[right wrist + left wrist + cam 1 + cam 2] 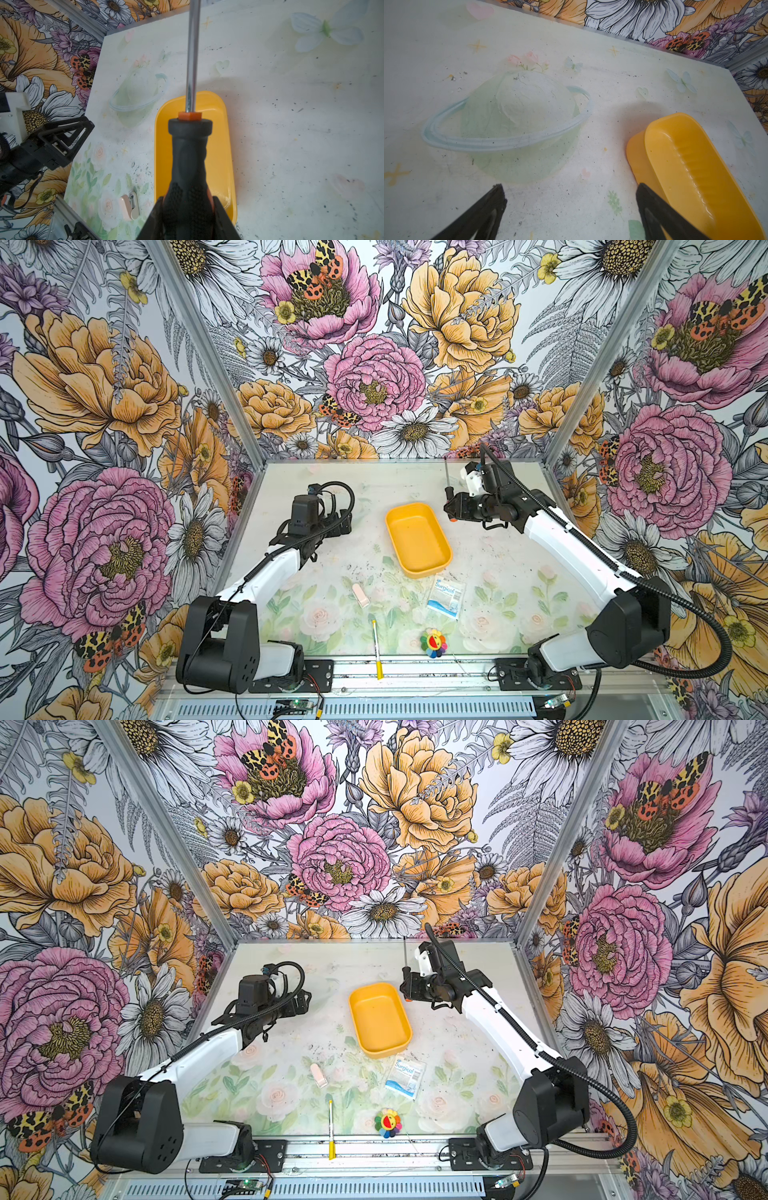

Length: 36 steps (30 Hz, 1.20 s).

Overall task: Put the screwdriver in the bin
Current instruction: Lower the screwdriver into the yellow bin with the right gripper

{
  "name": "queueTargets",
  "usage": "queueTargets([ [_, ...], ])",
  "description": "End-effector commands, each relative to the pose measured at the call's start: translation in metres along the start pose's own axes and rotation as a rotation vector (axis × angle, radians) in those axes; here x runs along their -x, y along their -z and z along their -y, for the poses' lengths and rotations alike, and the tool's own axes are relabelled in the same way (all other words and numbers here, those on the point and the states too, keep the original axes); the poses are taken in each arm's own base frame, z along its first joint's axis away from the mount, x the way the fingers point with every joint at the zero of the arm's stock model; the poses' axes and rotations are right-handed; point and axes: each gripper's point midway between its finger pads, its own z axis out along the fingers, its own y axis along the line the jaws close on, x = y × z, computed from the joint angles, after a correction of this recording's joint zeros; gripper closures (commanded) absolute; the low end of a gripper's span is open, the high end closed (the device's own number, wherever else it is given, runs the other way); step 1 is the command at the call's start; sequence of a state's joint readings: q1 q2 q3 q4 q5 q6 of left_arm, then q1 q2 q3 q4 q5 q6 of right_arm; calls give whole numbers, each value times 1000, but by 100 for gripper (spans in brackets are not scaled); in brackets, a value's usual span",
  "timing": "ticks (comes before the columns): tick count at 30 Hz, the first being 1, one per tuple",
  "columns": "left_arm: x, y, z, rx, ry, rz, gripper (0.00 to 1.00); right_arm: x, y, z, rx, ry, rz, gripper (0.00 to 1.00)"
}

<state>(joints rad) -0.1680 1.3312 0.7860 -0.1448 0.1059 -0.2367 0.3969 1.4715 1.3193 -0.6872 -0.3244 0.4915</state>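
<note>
Right gripper (188, 200) clamps the screwdriver (190, 158) by its ribbed handle — likely stiff, light, grippy there — bin (227, 145) below, just ahead.

left arm (272, 572), right arm (573, 556): white shells, black joints | hose (728, 645), lower right: black, ribbed | left gripper (571, 188): black fingers | base plates (318, 672): black, screwed

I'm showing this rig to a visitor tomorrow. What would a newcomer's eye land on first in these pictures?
The loud floral wallpaper covering the walls dominates both top views. On the pale table, the bright yellow-orange bin sits empty near the middle, and by its far right corner the right gripper clamps the screwdriver by its black handle. The left gripper hangs open on the bin's other side.
</note>
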Motion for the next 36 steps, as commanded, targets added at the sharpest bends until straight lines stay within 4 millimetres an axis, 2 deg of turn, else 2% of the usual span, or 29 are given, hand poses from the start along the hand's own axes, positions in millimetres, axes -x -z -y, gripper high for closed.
queueTargets([
  [1, 0, 3, 7, -32, 2, 13, 1, -14, -17, -19, 61, -27, -68, 100],
  [9, -4, -3, 6, -33, 2, 0, 1, -73, -62, -23, 46, -27, -259, 100],
  [16, -9, -6, 5, -33, 0, -12, 1, -101, -85, -17, 29, -39, -356, 100],
  [25, -11, -9, 5, -32, 0, -22, 1, -113, -110, 2, -36, -55, -410, 100],
  [36, -13, -12, 3, -28, 3, -31, 1, -121, -129, 17, -86, -62, -445, 100],
])
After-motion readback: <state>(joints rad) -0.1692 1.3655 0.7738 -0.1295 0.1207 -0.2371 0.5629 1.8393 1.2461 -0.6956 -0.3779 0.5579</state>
